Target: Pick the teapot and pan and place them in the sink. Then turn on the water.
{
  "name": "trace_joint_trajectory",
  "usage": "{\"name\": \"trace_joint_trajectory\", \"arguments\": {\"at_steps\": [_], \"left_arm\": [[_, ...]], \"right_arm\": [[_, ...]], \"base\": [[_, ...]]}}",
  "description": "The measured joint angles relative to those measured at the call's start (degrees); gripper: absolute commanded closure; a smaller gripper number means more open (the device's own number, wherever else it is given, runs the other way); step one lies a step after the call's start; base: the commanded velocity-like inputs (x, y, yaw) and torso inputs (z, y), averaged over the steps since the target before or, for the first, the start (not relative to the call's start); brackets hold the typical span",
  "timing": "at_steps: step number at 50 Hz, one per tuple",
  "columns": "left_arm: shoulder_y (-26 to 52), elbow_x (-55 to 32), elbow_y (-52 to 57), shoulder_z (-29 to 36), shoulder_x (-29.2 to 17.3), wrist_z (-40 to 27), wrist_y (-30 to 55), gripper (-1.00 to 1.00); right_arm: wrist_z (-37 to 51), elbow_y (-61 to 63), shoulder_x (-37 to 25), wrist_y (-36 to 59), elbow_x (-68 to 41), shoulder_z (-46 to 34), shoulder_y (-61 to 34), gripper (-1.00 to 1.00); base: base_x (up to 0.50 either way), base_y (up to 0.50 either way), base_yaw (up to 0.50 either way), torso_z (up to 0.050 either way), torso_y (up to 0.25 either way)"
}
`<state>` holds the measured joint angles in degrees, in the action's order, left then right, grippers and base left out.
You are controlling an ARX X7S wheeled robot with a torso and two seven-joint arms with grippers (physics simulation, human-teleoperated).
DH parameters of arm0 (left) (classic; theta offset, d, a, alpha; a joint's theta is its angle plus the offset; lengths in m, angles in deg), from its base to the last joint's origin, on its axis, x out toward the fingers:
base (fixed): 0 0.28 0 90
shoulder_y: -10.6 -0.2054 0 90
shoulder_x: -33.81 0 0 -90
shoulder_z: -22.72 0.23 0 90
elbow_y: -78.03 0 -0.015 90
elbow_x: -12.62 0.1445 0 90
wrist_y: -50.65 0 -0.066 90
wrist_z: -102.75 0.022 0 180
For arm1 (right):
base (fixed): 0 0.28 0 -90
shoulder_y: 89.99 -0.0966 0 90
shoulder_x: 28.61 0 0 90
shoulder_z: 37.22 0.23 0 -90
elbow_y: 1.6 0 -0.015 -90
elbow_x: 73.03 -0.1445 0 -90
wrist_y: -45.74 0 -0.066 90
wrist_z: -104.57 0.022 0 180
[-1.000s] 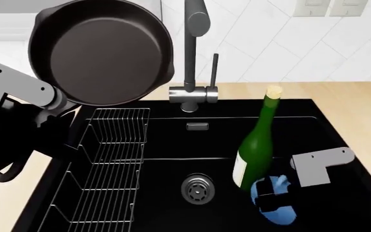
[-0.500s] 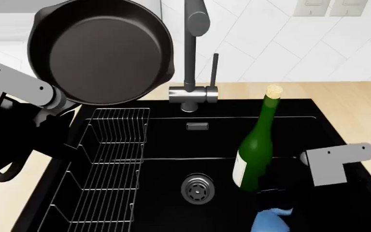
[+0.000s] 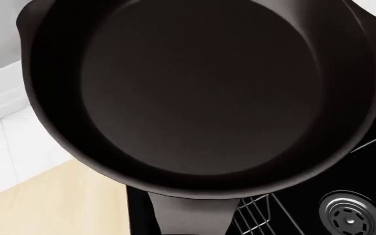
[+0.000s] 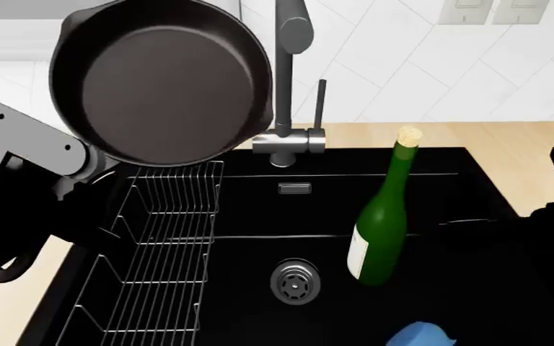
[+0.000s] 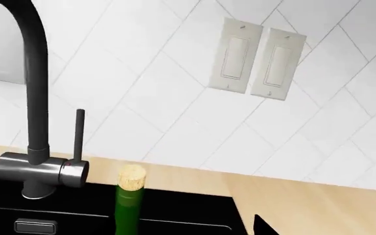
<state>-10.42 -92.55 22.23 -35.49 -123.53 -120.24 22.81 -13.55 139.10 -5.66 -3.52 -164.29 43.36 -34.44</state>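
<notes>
Countertop (image 4: 537,140) light wood, wall (image 5: 175,98) white-tiled; left pincer grasping pan (image 4: 166,83), right unclear.

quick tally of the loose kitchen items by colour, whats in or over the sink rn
black: 1, the pan, held up over the wire rack
green: 1, the glass bottle, standing upright in the sink
light blue: 1, the teapot, only partly in view at the sink's near edge
total: 3

A black pan (image 4: 166,83), black sink (image 4: 450,194), green bottle (image 4: 381,231), light-blue teapot (image 4: 421,336) and white diagonally tiled wall (image 5: 175,98) are observed.
</notes>
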Motion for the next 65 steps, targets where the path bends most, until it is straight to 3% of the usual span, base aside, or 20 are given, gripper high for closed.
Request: {"name": "trace_joint_trajectory", "arguments": {"at_steps": [11,22,44,65], "left_arm": [[7.76,-9.26,1.59,2.72,0.49,-6.32,4.71,1.0],[17.63,-18.06,-0.69,8.17,2.82,-13.9,10.35,1.0],[26.58,-24.9,-5.56,18.38,9.48,-20.48,16.7,1.0],[32.81,-29.61,-9.46,27.31,14.82,-23.46,19.7,1.0]], "right_arm": [[1.2,2.27,-2.32,-1.65,-1.77,3.61,0.09,-1.0],[-0.62,3.71,-3.97,-4.83,-0.06,10.68,8.1,-1.0],[-3.5,4.57,-3.65,-6.99,3.2,19.27,18.69,-1.0],[-5.18,4.15,-2.34,-7.03,5.02,20.94,21.49,-1.0]], "base": [[0.0,-0.03,0.0,0.0,0.001],[0.0,-0.03,0.0,0.0,0.001],[0.0,-0.03,0.0,0.0,0.0],[0.0,-0.03,0.0,0.0,0.001]]}}
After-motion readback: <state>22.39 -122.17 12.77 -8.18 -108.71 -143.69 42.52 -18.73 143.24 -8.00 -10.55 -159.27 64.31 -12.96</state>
